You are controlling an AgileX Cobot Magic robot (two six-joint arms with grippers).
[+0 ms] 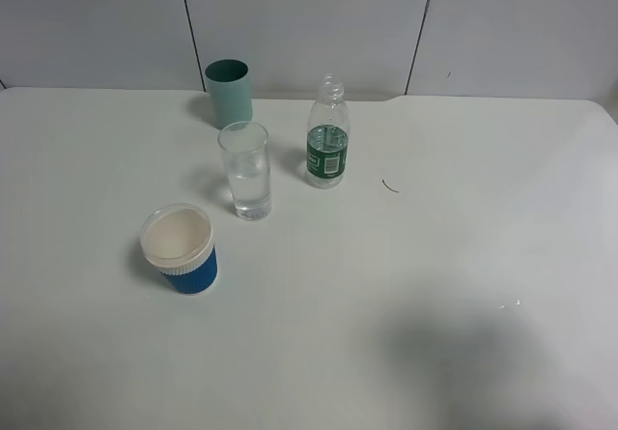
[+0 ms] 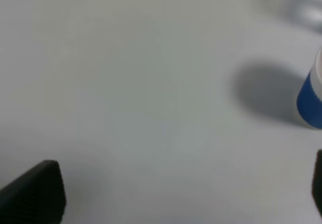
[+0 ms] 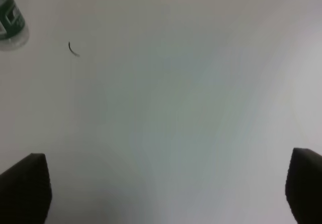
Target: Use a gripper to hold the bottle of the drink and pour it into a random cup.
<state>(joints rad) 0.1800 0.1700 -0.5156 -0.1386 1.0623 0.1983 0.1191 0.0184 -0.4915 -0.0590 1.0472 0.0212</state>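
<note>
Bottle of the drink (image 1: pixel 327 146) stands upright and capless near the back of the table (image 1: pixel 435 256), just to the right of the clear cup (image 1: pixel 245 170), close by but not touching it. The cup holds some clear liquid.

Neither arm shows in the high view. The left gripper (image 2: pixel 186 191) hangs over bare table with its jaws spread wide and empty, the blue ribbed cup (image 2: pixel 311 95) at the edge of its wrist view. The right gripper (image 3: pixel 171 191) is likewise released, jaws far apart over bare table, with the bottle's base (image 3: pixel 10 20) at the corner of its view.

The bottle's dark green label carries white print too small to read.

A teal cup (image 1: pixel 230 92) stands behind the clear cup near the back edge. The table is plain white with a small dark curved mark (image 1: pixel 389 186) right of the bottle; behind it runs a pale panelled wall (image 1: pixel 309 19) with dark seams.
</note>
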